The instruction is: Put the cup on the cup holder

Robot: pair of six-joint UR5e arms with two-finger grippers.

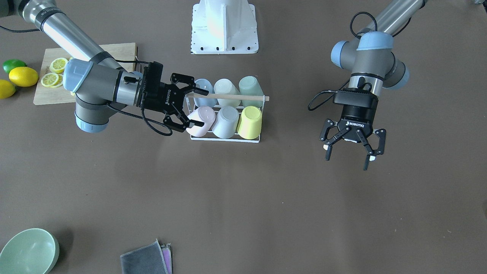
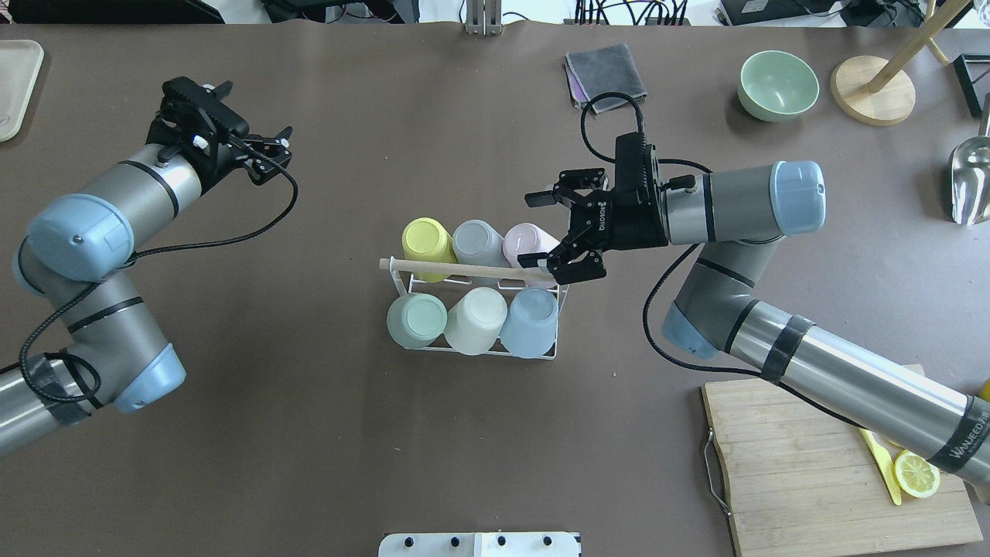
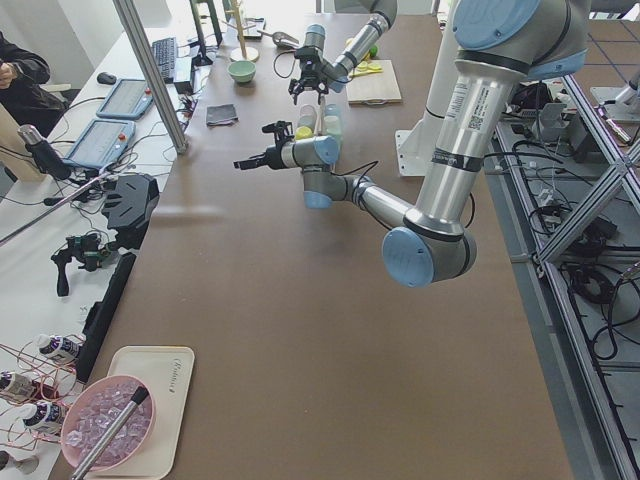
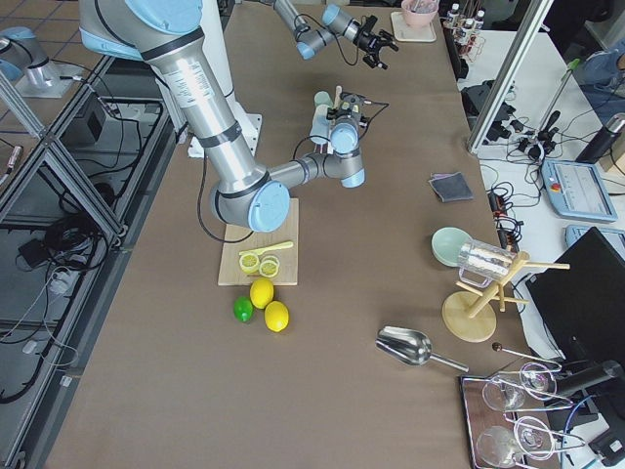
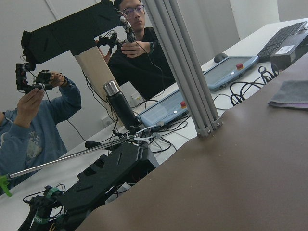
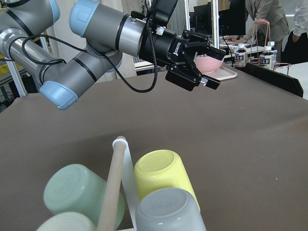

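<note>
Judged as the release step, with the right pincer spread wide around the pink cup seated at the cup holder's end and the left pincer wide, well apart; called next for backing off clear of the wooden rod.

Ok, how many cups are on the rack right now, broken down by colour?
yellow cup: 1
grey cup: 1
pink cup: 1
green cup: 1
cream cup: 1
blue cup: 1
Total: 6 cups, all upside down on the cup holder.
</note>
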